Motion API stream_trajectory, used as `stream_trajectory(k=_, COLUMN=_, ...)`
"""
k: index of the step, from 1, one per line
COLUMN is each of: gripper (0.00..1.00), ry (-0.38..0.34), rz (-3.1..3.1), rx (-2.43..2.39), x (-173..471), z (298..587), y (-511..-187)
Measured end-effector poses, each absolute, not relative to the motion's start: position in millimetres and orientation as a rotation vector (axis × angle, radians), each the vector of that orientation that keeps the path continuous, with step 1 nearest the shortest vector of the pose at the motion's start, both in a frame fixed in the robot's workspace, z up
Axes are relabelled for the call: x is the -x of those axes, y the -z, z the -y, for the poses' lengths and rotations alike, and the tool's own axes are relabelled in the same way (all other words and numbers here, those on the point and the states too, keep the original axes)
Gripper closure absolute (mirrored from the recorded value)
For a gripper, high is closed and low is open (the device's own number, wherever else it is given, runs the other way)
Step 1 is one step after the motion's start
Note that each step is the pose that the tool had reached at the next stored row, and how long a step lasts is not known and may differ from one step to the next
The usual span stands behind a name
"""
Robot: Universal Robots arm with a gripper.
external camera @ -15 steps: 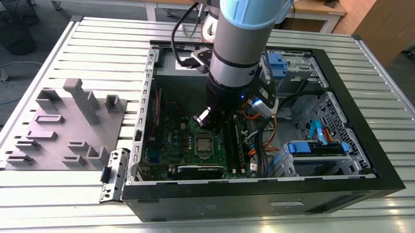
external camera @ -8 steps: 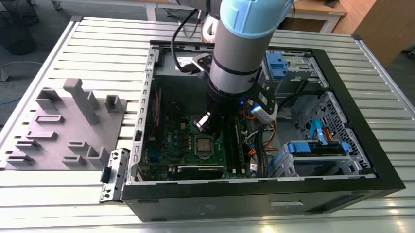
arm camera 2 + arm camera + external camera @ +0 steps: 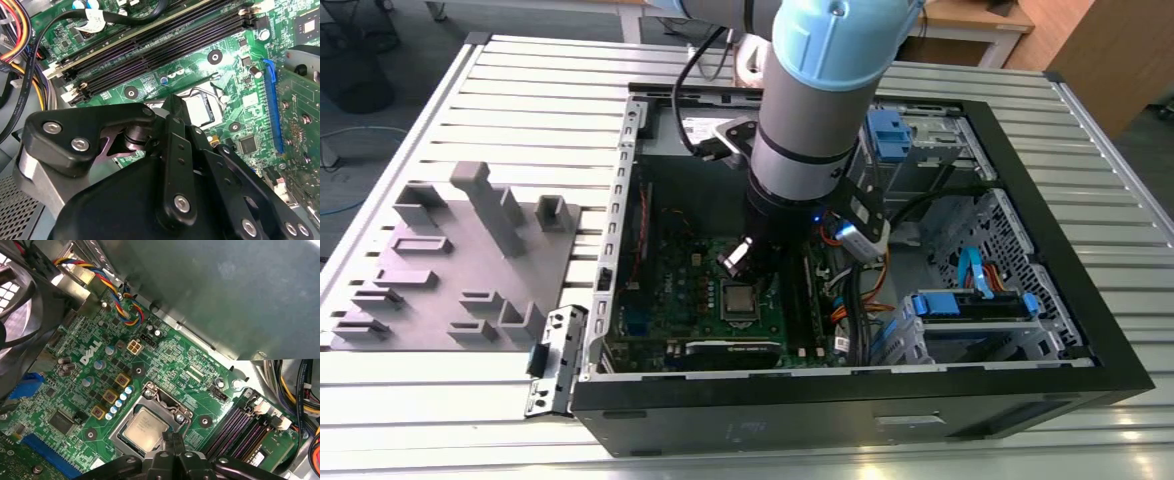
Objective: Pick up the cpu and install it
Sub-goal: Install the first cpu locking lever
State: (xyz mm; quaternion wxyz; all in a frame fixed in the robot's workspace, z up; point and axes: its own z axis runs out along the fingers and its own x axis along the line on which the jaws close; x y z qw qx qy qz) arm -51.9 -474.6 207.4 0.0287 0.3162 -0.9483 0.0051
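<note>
The cpu (image 3: 145,426) sits flat in its socket frame (image 3: 150,390) on the green board (image 3: 165,357), so placement looks done. The pincer (image 3: 172,440) hovers just above it; it is fully shut.

The claw's (image 3: 172,442) own linkage hides the cpu's (image 3: 145,426) near corner in both wrist views; the fingertips are shut together.

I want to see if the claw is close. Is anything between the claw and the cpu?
No. In the first wrist view the gripper hangs right by the cpu in its socket frame, nothing between.
</note>
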Motion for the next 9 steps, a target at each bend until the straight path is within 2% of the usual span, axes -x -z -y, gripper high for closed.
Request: stream_trajectory(k=9, gripper=0.89, ry=-0.015, rz=2.926, rx=-0.976, x=51.9, z=477.9, y=-207.2)
